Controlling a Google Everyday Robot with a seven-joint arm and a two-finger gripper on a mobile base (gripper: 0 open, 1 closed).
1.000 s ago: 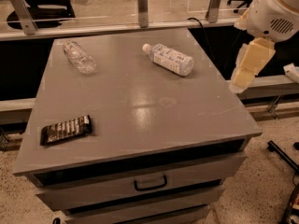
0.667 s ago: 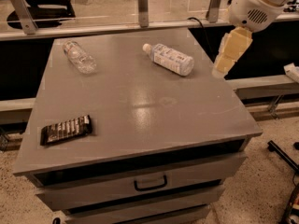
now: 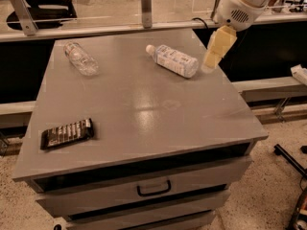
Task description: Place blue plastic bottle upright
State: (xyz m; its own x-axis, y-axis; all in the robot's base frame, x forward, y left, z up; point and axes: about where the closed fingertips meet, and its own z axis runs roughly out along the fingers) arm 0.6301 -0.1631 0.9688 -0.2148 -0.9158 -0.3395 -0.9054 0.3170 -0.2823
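Toward the far right of the table [image 3: 144,114]: blue plastic bottle [image 3: 172,60], lying on its side, cap leftward, likely light, thin-walled, slippery, apt to roll, best gripped across its labelled middle; just right of its base, gripper [image 3: 209,64], empty, opening not discernible.

Cabinet top [image 3: 144,109]: large labelled bottle [image 3: 171,60] lies on its side, far ctr-right, cap twd far left. Gripper [image 3: 212,59] hangs just right of bottle's base, over far right edge. Small crinkled bottle [image 3: 80,58] lies far left. Snack packet [image 3: 66,132] near left. Drawer handle [image 3: 153,188] on front, below top.
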